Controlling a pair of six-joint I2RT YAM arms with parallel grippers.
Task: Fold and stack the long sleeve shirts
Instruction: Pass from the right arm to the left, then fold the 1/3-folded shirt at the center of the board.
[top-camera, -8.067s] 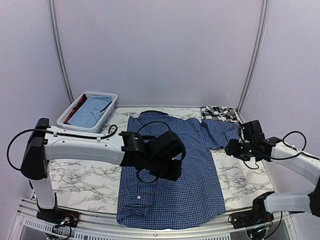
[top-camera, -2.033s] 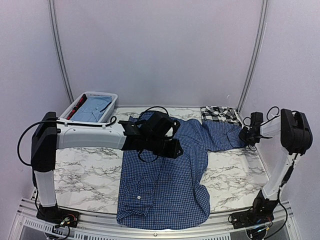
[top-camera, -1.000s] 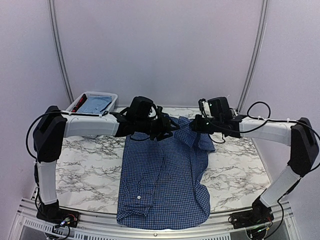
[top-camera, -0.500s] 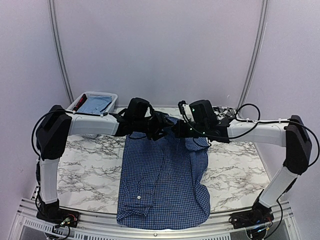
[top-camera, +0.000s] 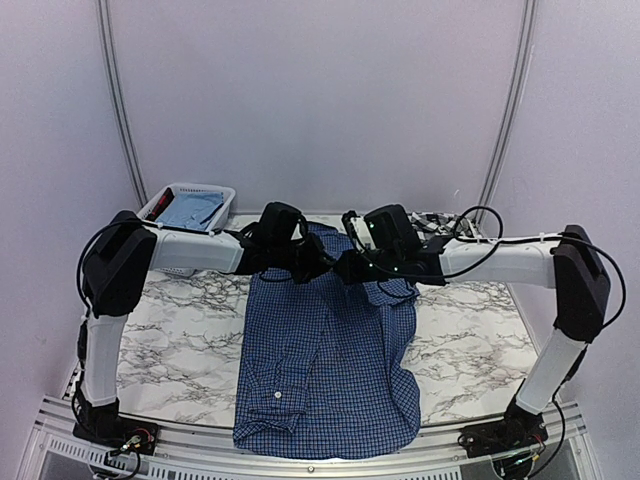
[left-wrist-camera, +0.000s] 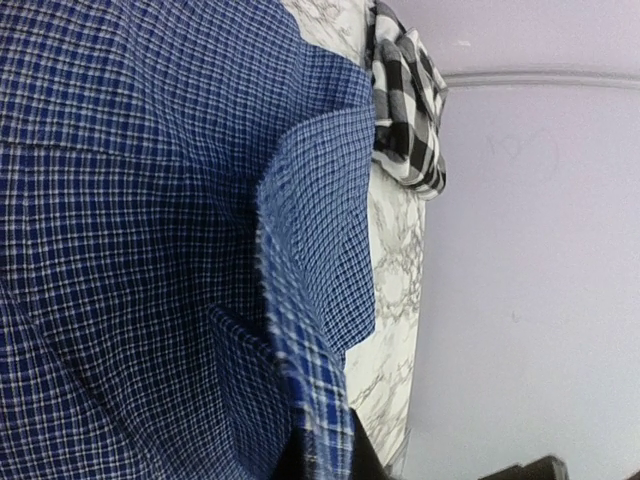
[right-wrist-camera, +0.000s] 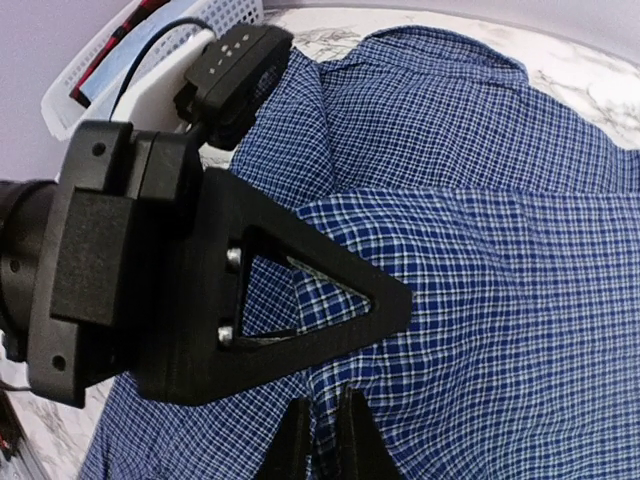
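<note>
Left gripper (top-camera: 316, 262) is clamped on a raised fold of the dark blue shirt (top-camera: 320, 360) near its collar end. Just beside it the right gripper (right-wrist-camera: 322, 440) pinches the same cloth, its fingers nearly together with checked fabric between them. That shirt lies spread down the middle of the marble table (top-camera: 170, 340), hem at the near edge, its right side folded in. The plaid shirt (left-wrist-camera: 405, 110) sits folded at the far right edge. Such cloth is likely light, limp and a little slippery, so it will sag and drag; seams, cuff or collar should give the surest hold. Both arms reach far forward and inward, almost level, wrists meeting over the shirt's shoulders
</note>
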